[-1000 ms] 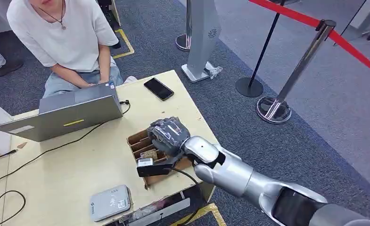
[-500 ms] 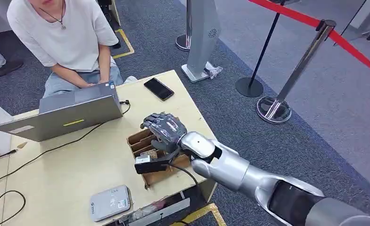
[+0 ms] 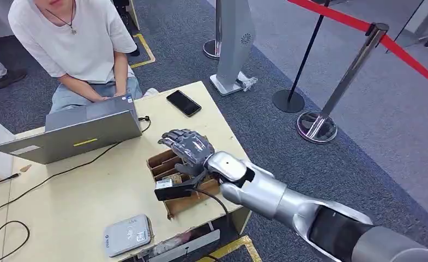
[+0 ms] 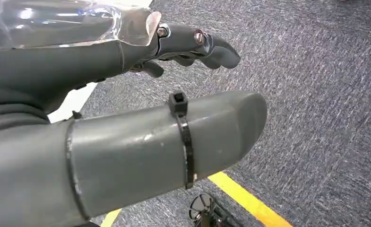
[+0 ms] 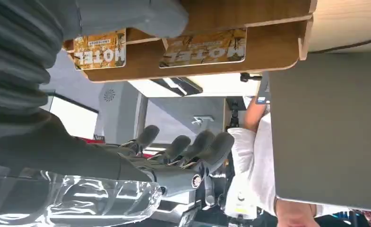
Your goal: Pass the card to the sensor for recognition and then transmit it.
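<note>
Right hand (image 3: 188, 148) hovers over the cardboard card box (image 3: 158, 160), fingers spread, holding nothing. Cards (image 5: 203, 47) sit in the box's slots (they say HOTEL). Left hand (image 4: 193, 42) hangs over carpet, loosely spread and holding nothing.

— What's that camera behind the right hand (image 5: 174, 156) catching?
— Its dark fingers (image 5: 207, 144) spread apart, holding nothing, beside a wooden slotted holder (image 5: 268, 49).
— Anything in the slots?
— Two orange cards printed "HOTEL", one card (image 5: 204, 47) in one slot, another card (image 5: 100, 49) in the next. A grey laptop lid (image 5: 330, 127) sits close by, with a person's white shirt (image 5: 254, 170) past it.
</note>
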`<state>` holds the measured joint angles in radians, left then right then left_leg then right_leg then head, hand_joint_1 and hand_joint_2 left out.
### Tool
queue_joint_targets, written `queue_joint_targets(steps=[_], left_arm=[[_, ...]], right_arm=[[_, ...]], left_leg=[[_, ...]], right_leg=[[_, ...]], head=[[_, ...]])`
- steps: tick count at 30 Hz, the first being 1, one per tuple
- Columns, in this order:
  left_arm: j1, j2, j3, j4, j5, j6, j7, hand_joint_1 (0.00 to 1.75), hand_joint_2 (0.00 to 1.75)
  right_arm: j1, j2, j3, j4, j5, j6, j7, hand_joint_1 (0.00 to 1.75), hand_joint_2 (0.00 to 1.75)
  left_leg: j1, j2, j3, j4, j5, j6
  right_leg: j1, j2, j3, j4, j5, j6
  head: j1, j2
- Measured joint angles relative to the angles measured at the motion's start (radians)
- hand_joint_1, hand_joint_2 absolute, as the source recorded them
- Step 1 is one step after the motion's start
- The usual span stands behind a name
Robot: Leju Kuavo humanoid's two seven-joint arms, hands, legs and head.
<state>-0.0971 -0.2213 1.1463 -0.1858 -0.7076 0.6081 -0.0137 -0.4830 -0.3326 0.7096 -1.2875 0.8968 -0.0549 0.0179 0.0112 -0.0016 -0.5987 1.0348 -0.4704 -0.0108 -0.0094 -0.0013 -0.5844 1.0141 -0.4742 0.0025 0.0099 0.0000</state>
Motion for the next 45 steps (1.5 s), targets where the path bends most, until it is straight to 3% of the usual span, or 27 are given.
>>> queue_joint_targets(steps=[25, 26, 27, 30, 45], left_arm=[[-0.003, -0.005, 0.003, 0.000, 0.027, 0.014, 0.011, 0.00, 0.00], [-0.004, -0.006, 0.004, 0.000, 0.027, 0.014, 0.011, 0.00, 0.00], [-0.004, -0.006, 0.004, 0.000, 0.028, 0.014, 0.011, 0.00, 0.00], [-0.005, -0.009, 0.006, 0.000, 0.029, 0.017, 0.011, 0.00, 0.00], [-0.006, -0.010, 0.010, 0.000, 0.032, 0.019, 0.008, 0.00, 0.00]], right_arm=[[-0.036, 0.016, 0.042, 0.053, -0.022, 0.012, -0.008, 0.77, 1.75], [-0.037, 0.017, 0.042, 0.054, -0.022, 0.012, -0.009, 0.91, 1.75], [-0.038, 0.017, 0.043, 0.055, -0.022, 0.012, -0.009, 1.26, 1.75], [-0.045, 0.019, 0.048, 0.061, -0.029, 0.013, -0.011, 1.66, 1.75], [-0.075, 0.024, 0.064, 0.084, -0.042, 0.013, -0.021, 1.75, 1.75]], left_leg=[[0.000, 0.000, 0.000, 0.000, 0.000, 0.000], [0.000, 0.000, 0.000, 0.000, 0.000, 0.000], [0.000, 0.000, 0.000, 0.000, 0.000, 0.000], [0.000, 0.000, 0.000, 0.000, 0.000, 0.000], [0.000, 0.000, 0.000, 0.000, 0.000, 0.000]], right_leg=[[0.000, 0.000, 0.000, 0.000, 0.000, 0.000], [0.000, 0.000, 0.000, 0.000, 0.000, 0.000], [0.000, 0.000, 0.000, 0.000, 0.000, 0.000], [0.000, 0.000, 0.000, 0.000, 0.000, 0.000], [0.000, 0.000, 0.000, 0.000, 0.000, 0.000]], head=[[0.000, 0.000], [0.000, 0.000], [0.000, 0.000], [0.000, 0.000], [0.000, 0.000]])
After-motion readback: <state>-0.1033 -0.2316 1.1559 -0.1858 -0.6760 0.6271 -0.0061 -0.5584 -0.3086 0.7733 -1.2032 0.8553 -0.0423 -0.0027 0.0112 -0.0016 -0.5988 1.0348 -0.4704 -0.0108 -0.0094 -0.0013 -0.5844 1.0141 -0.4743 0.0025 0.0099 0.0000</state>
